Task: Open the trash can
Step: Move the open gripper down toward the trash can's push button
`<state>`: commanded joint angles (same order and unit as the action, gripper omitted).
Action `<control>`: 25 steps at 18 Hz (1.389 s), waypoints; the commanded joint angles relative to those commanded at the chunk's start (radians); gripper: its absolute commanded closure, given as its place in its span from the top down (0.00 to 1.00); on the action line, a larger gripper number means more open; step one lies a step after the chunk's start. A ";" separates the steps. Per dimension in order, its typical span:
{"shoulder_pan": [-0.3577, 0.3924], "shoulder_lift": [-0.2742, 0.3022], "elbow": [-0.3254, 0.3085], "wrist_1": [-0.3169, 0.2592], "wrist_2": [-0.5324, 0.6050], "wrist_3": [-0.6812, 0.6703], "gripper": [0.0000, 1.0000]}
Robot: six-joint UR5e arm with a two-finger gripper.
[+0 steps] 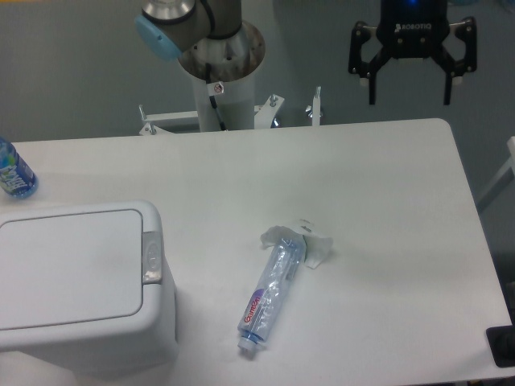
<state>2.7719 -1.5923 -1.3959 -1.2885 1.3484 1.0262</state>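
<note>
Claw well apart from trash can

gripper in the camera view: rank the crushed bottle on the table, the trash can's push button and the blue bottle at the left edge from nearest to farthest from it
Measured from the gripper, open above the table's far right edge:
1. Crushed bottle, lying mid-table, below and left of the gripper.
2. Push button, on the right rim of the trash can, front left.
3. Blue bottle, at the far left edge, partly cut off.

Light: falling evenly from overhead, washing out the table
Shadows: lying faint and soft
Focus: blurring slightly throughout
</note>
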 joint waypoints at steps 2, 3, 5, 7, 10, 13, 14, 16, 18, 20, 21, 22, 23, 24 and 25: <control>0.000 0.002 -0.002 0.000 0.002 0.000 1.00; 0.000 0.002 -0.002 0.000 0.000 0.000 1.00; -0.002 0.002 -0.005 0.002 -0.002 0.000 1.00; -0.002 0.000 -0.009 0.009 -0.006 0.000 1.00; -0.012 -0.003 -0.015 0.023 -0.018 -0.005 1.00; -0.063 -0.031 -0.014 0.032 -0.037 -0.157 1.00; -0.093 -0.041 -0.011 0.053 -0.057 -0.234 1.00; -0.124 -0.070 -0.009 0.109 -0.060 -0.401 1.00; -0.159 -0.089 -0.003 0.155 -0.061 -0.562 1.00; -0.224 -0.106 -0.009 0.205 -0.061 -0.641 1.00; -0.260 -0.121 -0.006 0.209 -0.061 -0.658 1.00; -0.290 -0.136 -0.005 0.210 -0.061 -0.687 1.00; -0.311 -0.149 -0.005 0.213 -0.061 -0.719 1.00; -0.330 -0.162 -0.003 0.230 -0.061 -0.753 1.00; -0.353 -0.175 -0.005 0.256 -0.061 -0.785 1.00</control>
<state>2.4193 -1.7670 -1.4005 -1.0326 1.2870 0.2412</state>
